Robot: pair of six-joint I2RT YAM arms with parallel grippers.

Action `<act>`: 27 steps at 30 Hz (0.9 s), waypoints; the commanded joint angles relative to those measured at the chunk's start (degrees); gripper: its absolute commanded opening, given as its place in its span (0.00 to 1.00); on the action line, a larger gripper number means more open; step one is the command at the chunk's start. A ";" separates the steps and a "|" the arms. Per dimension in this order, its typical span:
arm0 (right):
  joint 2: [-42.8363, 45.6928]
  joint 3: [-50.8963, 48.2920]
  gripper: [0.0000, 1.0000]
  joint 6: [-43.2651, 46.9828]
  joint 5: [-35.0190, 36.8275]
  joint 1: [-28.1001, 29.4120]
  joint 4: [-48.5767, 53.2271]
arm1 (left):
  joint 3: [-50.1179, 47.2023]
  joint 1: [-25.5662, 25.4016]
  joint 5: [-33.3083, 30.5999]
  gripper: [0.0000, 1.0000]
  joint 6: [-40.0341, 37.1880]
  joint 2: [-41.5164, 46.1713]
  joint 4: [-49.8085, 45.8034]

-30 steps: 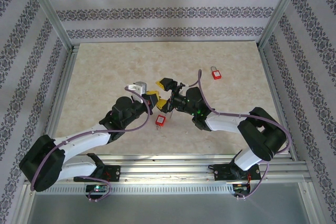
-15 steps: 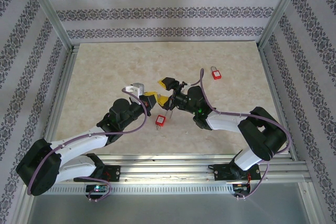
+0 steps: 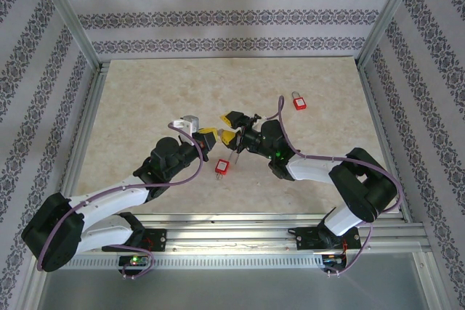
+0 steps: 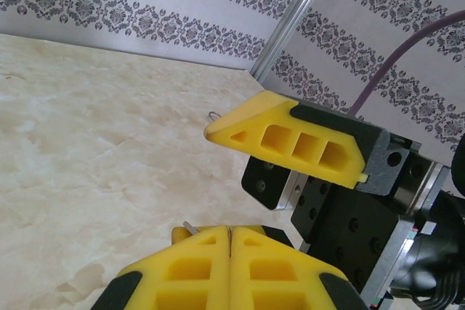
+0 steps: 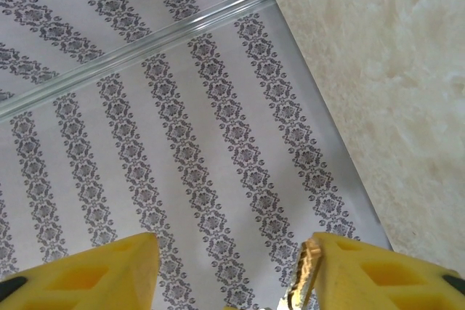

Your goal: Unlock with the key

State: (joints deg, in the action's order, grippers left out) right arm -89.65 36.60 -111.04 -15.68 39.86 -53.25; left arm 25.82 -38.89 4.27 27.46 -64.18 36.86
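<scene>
**A:** where do the cams actually sit?

**B:** top one's high on the near side, looking down on the whole table (image 3: 145,107). Left wrist looks low across it toward the wall (image 4: 109,5). Right wrist is tilted, mostly wall. All three share both, and top and left wrist share the right gripper (image 3: 228,127), close up.

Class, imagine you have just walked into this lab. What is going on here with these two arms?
Two robot arms meet over the middle of the table. The left gripper is shut, and a thin bit of metal pokes out at its tip, too small to tell whether it is the key. The right gripper faces it with fingers apart. A red padlock lies on the table just in front of them, untouched. A second padlock lies farther back on the right.
</scene>
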 commanded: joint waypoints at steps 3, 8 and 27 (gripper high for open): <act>-0.62 -0.26 0.51 0.92 0.75 -0.57 -2.64 | -0.82 0.31 0.74 0.00 0.91 1.31 1.34; -1.05 -0.12 0.43 1.14 0.66 -0.56 -2.64 | -0.93 0.30 1.14 0.00 0.93 1.21 1.53; -1.63 0.40 0.09 1.85 0.21 -0.20 -2.91 | -0.81 0.31 1.09 0.00 0.84 0.51 1.92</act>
State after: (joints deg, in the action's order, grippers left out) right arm -90.59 36.60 -110.43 -15.70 39.86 -53.41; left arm 25.10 -38.89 4.47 27.49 -64.01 36.91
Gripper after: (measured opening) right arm 0.109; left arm 0.052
